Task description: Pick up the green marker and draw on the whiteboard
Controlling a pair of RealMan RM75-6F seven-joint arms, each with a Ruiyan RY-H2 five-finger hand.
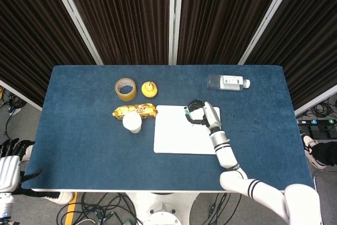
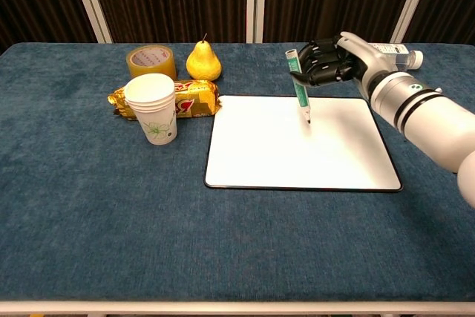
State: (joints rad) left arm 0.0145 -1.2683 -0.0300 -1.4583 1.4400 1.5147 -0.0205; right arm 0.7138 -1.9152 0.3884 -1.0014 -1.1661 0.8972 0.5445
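Observation:
My right hand point(image 2: 332, 61) grips the green marker point(image 2: 299, 85) near its top, holding it nearly upright. The marker's tip points down at the upper middle of the whiteboard point(image 2: 282, 155), touching or just above it; I cannot tell which. The head view shows the same right hand point(image 1: 202, 113) over the whiteboard's point(image 1: 179, 135) far right part, with the marker point(image 1: 186, 110) barely visible at the hand's left. The board's surface looks blank white. My left hand point(image 1: 9, 159) hangs off the table at the lower left, fingers apart, holding nothing.
A stack of paper cups point(image 2: 152, 108), a gold snack packet point(image 2: 189, 100), a tape roll point(image 2: 151, 59) and a yellow pear point(image 2: 203, 61) stand left of the board. A clear water bottle point(image 2: 397, 51) lies at the far right behind my right hand.

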